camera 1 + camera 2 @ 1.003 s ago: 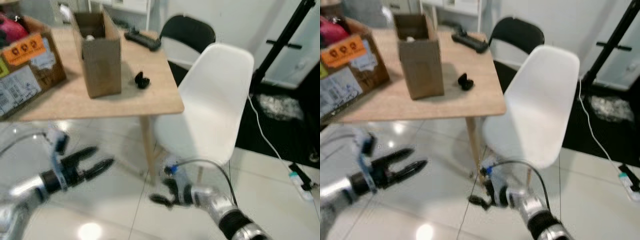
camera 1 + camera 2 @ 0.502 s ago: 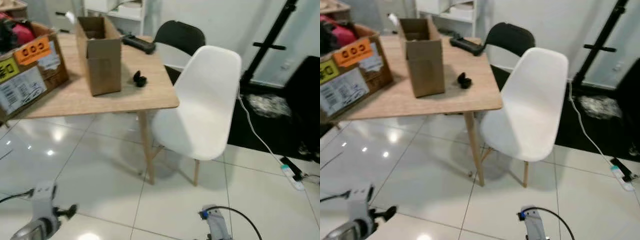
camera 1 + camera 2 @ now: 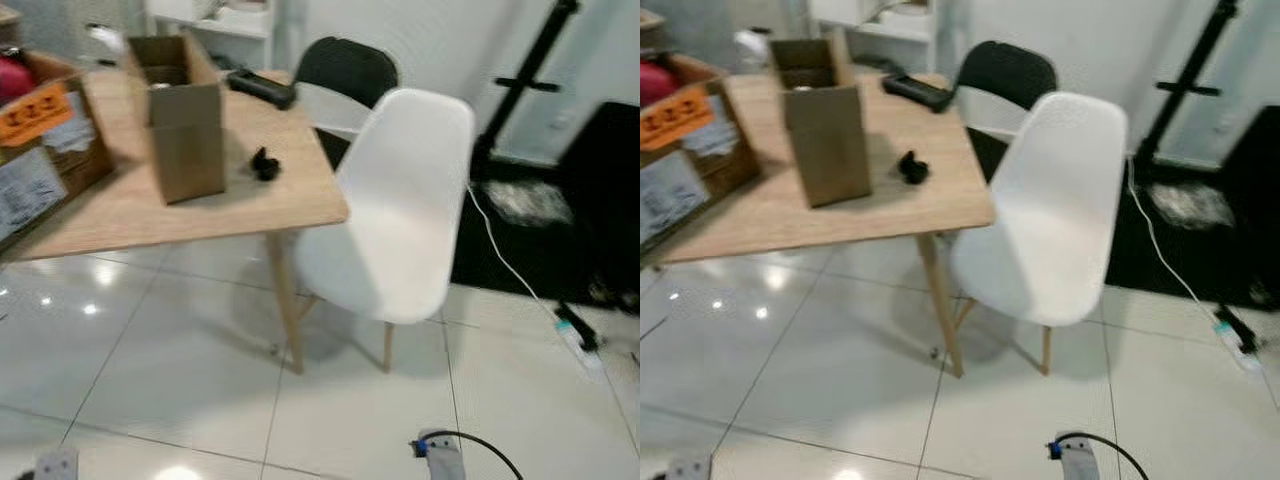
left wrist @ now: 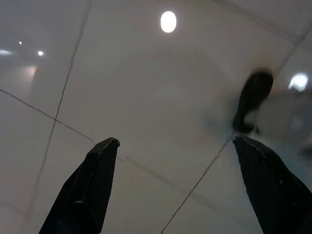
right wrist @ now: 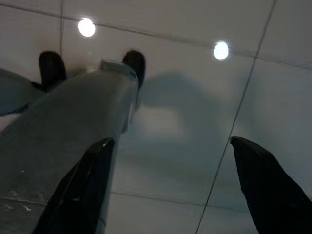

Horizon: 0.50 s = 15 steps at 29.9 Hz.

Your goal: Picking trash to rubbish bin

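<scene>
On the bench (image 3: 200, 210): open cardboard box (image 3: 178, 115), small black object (image 3: 264, 164) beside it, white chair (image 3: 400, 210) at bench corner. No trash identifiable. Left wrist view: left gripper (image 4: 180, 190) jaws apart over tiled floor (image 4: 146, 97). Right wrist view: right gripper (image 5: 170, 190) jaws apart, empty, above floor.

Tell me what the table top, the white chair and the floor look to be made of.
Table top: pale wood or wood-look laminate, matt, faint grain. White chair: moulded plastic by its smooth one-piece shell, on light wooden legs. Floor: glossy pale tiles, with grout lines and mirrored lamp spots.
</scene>
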{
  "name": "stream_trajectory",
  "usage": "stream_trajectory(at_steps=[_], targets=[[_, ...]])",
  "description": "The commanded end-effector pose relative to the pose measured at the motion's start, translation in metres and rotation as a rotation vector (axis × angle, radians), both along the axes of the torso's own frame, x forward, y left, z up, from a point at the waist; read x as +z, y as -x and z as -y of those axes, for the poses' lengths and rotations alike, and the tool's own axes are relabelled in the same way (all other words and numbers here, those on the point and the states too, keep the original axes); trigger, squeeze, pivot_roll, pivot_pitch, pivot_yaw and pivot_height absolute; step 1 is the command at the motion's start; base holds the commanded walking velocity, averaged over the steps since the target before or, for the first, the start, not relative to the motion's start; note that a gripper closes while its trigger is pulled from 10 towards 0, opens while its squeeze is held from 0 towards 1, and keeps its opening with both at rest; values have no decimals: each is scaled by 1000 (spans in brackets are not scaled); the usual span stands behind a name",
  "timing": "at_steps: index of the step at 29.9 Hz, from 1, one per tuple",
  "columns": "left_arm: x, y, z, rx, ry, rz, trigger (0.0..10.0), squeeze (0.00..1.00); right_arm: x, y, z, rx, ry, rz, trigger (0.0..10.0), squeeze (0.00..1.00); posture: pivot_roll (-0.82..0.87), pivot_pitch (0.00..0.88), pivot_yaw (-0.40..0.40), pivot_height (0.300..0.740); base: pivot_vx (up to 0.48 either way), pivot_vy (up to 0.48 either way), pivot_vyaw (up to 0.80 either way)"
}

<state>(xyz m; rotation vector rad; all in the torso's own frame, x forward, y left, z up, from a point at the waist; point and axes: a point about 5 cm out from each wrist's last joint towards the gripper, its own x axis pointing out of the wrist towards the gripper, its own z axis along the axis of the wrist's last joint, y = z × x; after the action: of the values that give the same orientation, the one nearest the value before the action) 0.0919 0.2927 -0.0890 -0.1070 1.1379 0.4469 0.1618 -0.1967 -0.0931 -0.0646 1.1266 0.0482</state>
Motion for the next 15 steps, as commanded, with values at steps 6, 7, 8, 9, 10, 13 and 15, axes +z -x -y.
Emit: stream_trajectory(at_steps=[6, 7, 8, 9, 10, 13, 15], targets=[[-11, 27, 13, 26, 3, -78, 10000, 0, -3, 8, 5, 51, 35, -48, 10000, 0, 117, 89, -61, 740, 0, 0, -800], [-11, 27, 14, 26, 2, -79, 10000, 0, -2, 8, 7, 55, 41, -50, 10000, 0, 118, 85, -62, 740, 0, 0, -800], [-12, 27, 14, 26, 2, -79, 10000, 0, -2, 8, 9, 58, 45, -52, 10000, 0, 117, 82, -63, 740, 0, 0, -800], [-12, 27, 16, 24, 3, -77, 10000, 0, -2, 8, 10, 55, 48, -53, 10000, 0, 113, 76, -62, 740, 0, 0, -800], [-12, 27, 16, 24, 3, -77, 10000, 0, -2, 8, 10, 55, 48, -53, 10000, 0, 113, 76, -62, 740, 0, 0, -800], [-14, 26, 22, 13, 13, -83, 10000, 0, 0, 7, 16, 27, 57, -49, 10000, 0, 107, 66, -54, 740, 0, 0, -800], [-15, 24, 25, 5, 22, -87, 10000, 0, 0, 7, 17, 21, 64, -50, 10000, 0, 97, 50, -57, 740, 0, 0, -800]])
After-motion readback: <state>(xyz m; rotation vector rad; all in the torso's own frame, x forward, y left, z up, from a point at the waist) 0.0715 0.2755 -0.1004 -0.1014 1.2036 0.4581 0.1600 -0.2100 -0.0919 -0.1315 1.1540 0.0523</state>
